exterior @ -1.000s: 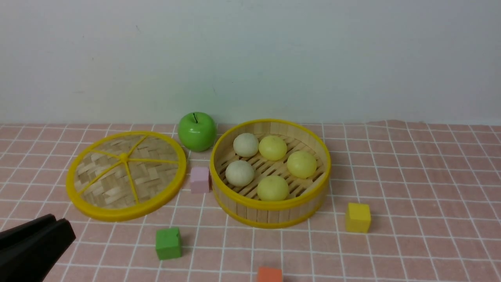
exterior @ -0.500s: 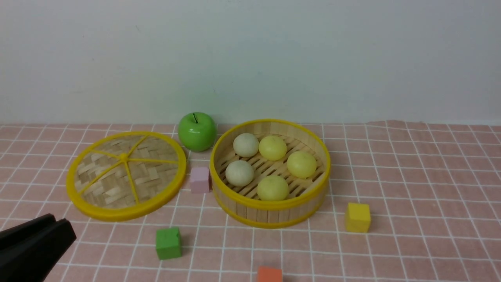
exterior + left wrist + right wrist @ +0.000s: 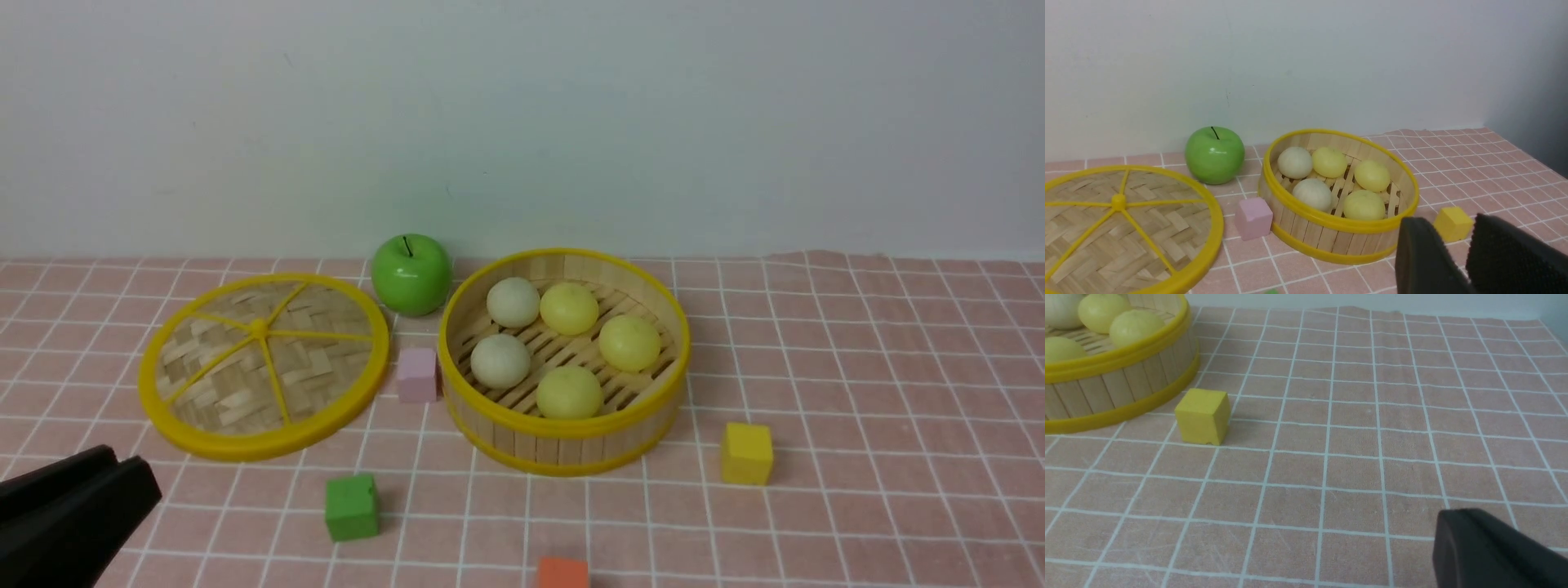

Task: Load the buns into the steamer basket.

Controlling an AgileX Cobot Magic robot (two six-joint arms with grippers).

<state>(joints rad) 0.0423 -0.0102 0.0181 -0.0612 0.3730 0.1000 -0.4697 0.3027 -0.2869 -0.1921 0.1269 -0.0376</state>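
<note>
My left claw is raised over the near-left corner of the worktop, well apart from everything and gripping nothing; in my left wrist view its two black fingers stand apart with a clear gap between them. My right claw shows only as one dark tip in its own wrist view, over bare pink-checked cloth on the right side — pinched closed and empty.

The steamer basket stands upright at mid-worktop. All five buns lie on its slatted floor: two off-white ones on the left side, three pale yellow ones to the far, right and near sides.

The flat woven lid lies on the cloth left of the basket, apart from it. A pink cube sits between them, just beside the basket wall. The green apple stands at the far edge, near the wall, between lid and basket. A green cube lies nearer to me; a yellow cube lies near-right of the basket — and an orange cube is cut off at the near edge.
</note>
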